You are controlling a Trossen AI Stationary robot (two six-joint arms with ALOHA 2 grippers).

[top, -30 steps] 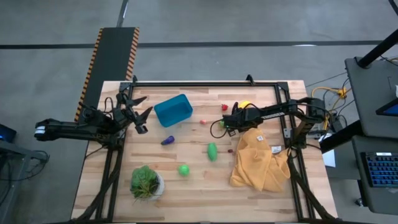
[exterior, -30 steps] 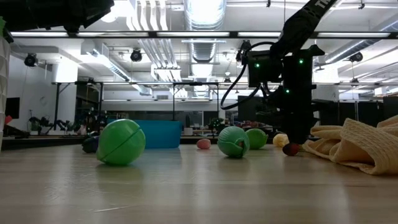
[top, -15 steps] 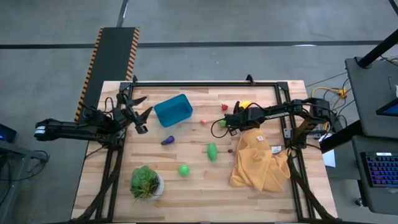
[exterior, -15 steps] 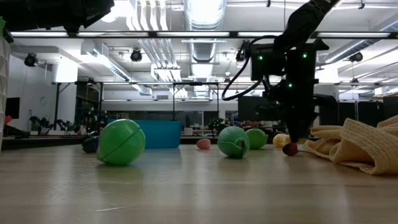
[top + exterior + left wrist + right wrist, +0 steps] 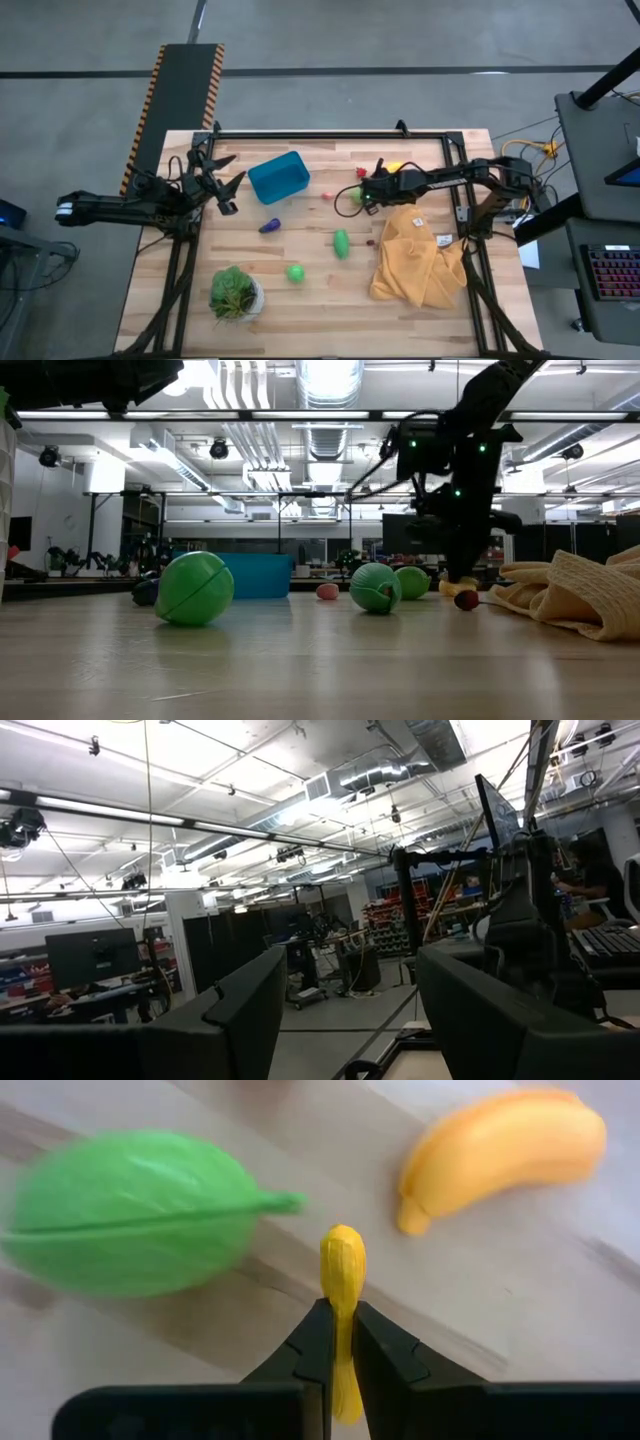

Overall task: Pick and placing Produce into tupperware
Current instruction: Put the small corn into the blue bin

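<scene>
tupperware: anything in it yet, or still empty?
Empty. From above, the teal tupperware shows only bare blue floor; the banana, green pieces and eggplant all lie on the table.

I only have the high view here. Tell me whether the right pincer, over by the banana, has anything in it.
Observer: Yes. In the right wrist view the right pincer is shut on a thin yellow piece that sticks out past its fingers.
Operator: Now tell me what lies just beyond it.
Observer: A whole banana and a green piece lie on the wood, apart from each other, and the pincer touches neither.
Operator: Report the left pincer.
Observer: The left wrist view shows the left pincer open, with nothing between its fingers, facing out into the room.
</scene>
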